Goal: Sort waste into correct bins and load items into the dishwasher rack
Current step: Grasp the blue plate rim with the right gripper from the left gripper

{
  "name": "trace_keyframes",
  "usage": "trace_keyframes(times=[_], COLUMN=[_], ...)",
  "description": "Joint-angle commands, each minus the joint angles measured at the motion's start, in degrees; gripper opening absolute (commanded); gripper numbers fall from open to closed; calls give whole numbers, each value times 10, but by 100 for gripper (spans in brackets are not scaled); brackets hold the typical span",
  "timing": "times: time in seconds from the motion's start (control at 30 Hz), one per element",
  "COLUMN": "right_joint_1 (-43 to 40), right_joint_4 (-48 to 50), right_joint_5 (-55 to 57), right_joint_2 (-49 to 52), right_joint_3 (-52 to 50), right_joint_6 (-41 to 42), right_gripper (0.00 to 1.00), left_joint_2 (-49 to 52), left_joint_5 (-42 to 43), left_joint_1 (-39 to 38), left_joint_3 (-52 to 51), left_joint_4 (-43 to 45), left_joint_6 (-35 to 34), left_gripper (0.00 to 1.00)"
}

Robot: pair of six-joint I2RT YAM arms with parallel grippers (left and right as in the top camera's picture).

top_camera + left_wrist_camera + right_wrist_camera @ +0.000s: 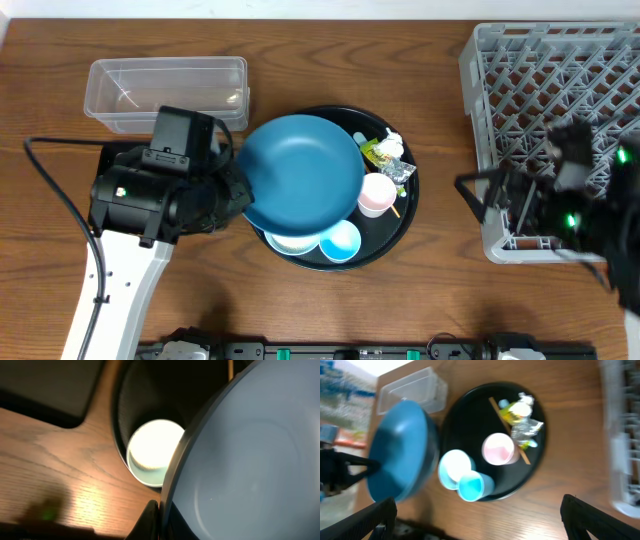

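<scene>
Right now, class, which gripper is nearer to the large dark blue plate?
Left. The left gripper is shut on the left rim of the large dark blue plate; the right gripper hangs open at the dishwasher rack, well off to the plate's right.

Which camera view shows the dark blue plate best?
Overhead: the dark blue plate shows whole, over the round black tray, its rim pinched in the left hand. The left wrist view shows only a close, pale stretch of its surface and rim; the right wrist view shows it whole but blurred and tilted.
</scene>
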Motion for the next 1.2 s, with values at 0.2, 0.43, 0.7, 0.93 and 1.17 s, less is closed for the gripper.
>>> trace_keyframes(times=[0.2, 0.43, 0.7, 0.93, 1.17], right_joint_1=[71, 156, 218, 222, 222], right_joint_4=[12, 47, 50, 28, 20], right_joint_5=[-73, -66, 14, 55, 71], right_joint_2=[126, 193, 226, 228, 229], right_joint_3=[8, 8, 8, 8, 8], right_joint_6=[15, 67, 108, 118, 124], right_gripper=[97, 88, 80, 52, 30], left_joint_2=[-3, -1, 8, 13, 13], left_joint_5=[41, 41, 40, 40, 40], left_joint_1=[-54, -82, -109, -109, -109], left_joint_3=[2, 2, 2, 2, 2], left_joint_4=[7, 21, 34, 38, 40], left_joint_6=[29, 1, -12, -14, -14], left_gripper=[6, 6, 6, 6, 6])
